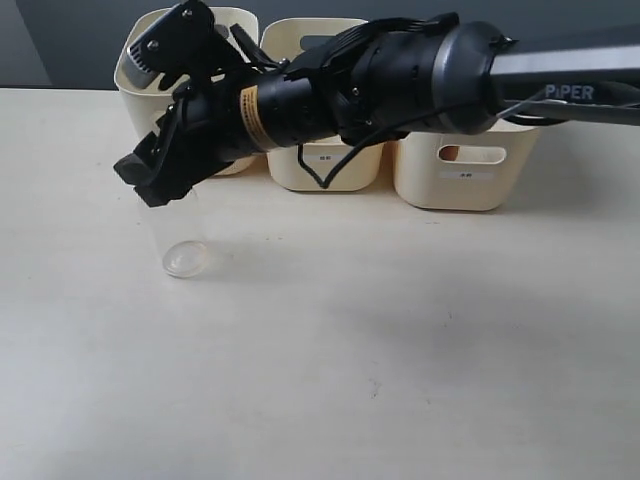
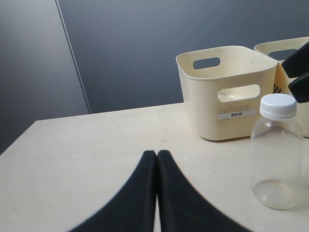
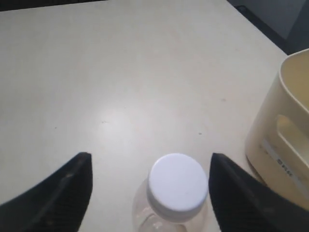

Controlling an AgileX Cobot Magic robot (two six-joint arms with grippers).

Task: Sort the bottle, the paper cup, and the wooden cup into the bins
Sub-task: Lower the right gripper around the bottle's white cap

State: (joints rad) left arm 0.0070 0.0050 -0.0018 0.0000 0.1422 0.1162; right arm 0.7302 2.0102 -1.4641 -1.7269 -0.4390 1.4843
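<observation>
**Item 1, bottle** (image 1: 180, 245). We found it upright on the table (image 1: 400, 350) with its white cap (image 3: 177, 182) screwed on. It stood just in front of the leftmost bin (image 2: 203, 96) and outside it.

**Item 2, right gripper** (image 3: 149, 159). We recorded it reaching across to the left side and poised above the bottle. Its fingers (image 3: 63, 193) were spread wide, one on each side of the cap. Bare table showed in both gaps, so it was released and grasped nothing.

**Item 3, left gripper** (image 2: 156, 153). We noted it well above the table, jaws pressed flat together with nothing between them. It was clenched and apart from the bottle.

**Item 4, bins.** We counted three cream tubs in a row at the back of the table. The middle bin (image 1: 325, 165) and the right bin (image 1: 465, 185) each showed a small front label. We could not tell what they contained.
</observation>
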